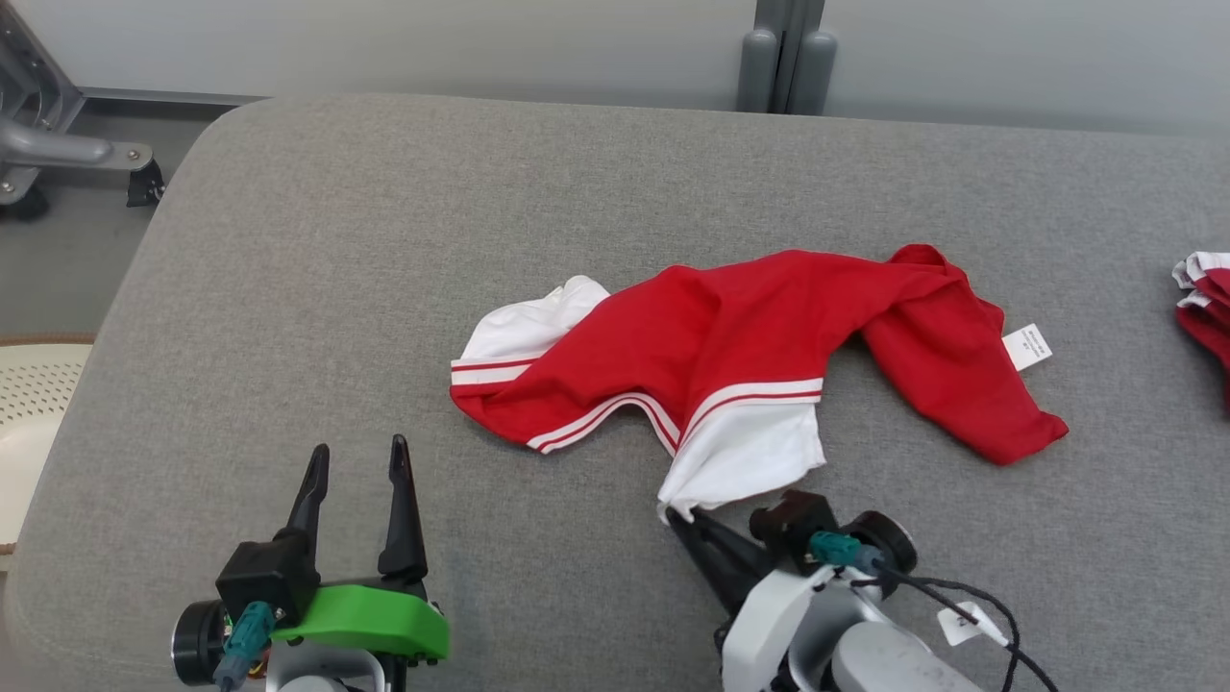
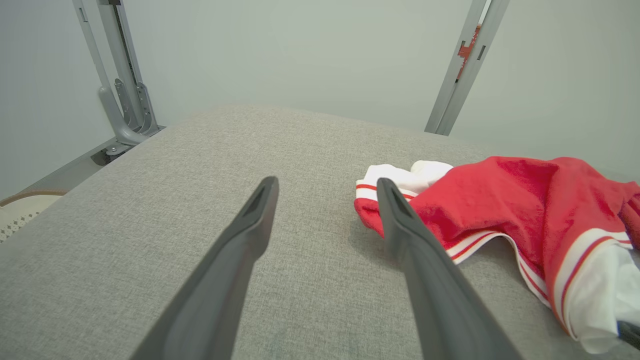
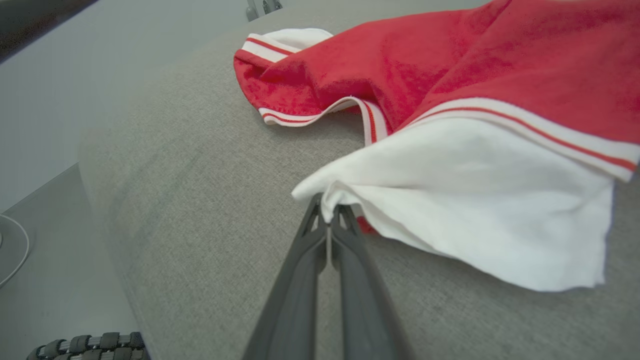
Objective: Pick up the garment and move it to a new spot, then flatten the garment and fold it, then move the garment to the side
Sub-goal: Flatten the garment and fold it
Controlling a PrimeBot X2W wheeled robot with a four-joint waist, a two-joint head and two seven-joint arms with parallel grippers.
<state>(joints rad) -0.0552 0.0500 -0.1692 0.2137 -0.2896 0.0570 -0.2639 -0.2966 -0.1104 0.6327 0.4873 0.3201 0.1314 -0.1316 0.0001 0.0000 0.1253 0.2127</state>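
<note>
On the grey woven desk (image 1: 384, 240) that meets a pale wall (image 1: 384, 38), the right claw (image 3: 327, 212) pinches a white corner of the red garment (image 1: 730, 336); the left claw (image 1: 357, 450) gapes.

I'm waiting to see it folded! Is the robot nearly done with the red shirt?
Not nearly. Done: the right gripper is shut on a white corner of the garment. In hand: dragging it. Left: moving, flattening, folding; it lies crumpled on the grey surface, left gripper open.

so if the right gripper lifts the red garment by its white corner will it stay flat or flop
Probably floppy: the garment lies in soft folds on the grey cushion. Pinched at a white corner by the right gripper, it would likely drape and trail. It looks thin, so likely light.
</note>
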